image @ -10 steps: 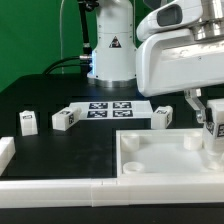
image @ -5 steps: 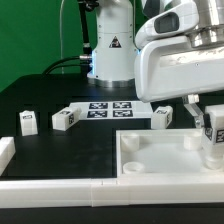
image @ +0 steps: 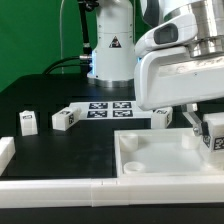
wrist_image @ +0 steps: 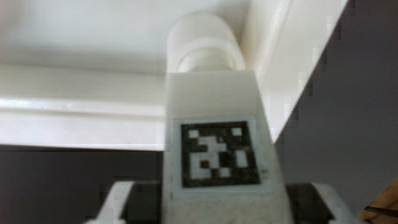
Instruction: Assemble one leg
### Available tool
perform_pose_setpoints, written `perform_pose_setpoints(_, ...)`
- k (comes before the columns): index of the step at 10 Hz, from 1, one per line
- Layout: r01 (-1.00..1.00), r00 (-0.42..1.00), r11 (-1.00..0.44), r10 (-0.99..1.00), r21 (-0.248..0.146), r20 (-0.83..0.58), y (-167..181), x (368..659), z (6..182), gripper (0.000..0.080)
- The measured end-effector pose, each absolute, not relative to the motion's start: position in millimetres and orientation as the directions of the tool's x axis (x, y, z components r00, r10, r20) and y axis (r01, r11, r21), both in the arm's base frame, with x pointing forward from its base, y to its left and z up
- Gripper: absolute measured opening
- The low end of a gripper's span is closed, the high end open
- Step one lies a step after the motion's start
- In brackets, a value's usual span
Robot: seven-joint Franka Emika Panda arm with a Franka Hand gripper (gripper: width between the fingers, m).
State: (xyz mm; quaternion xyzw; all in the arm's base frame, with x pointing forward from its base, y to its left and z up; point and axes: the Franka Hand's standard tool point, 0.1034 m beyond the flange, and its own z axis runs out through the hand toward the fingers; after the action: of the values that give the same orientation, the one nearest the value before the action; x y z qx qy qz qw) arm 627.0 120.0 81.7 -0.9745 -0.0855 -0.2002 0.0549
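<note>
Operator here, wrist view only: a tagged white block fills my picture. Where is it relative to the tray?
Observer: The gripper holds the leg over the tray, near its near rim, at the exterior view's right edge.
Operator: Anything else loose out there?
Observer: Three spare legs lie on the black table: two toward the exterior view's left, one beside the marker board.
</note>
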Motion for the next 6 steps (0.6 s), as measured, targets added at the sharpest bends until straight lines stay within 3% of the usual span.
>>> perform_pose_setpoints(4, 0.189, 0.893, -0.98, 0.142, -0.068, 0.428, 120.3, 626.4, 81.7, 0.0292)
perform_pose_setpoints(5, 0.189, 0.893, -0.98, 0.142, -0.069, 0.428, 120.3, 626.4, 81.6, 0.0349)
perform_pose_setpoints(6, 0.189, 0.893, -0.98, 0.142, -0.069, 0.428, 120.3, 626.4, 81.6, 0.0483)
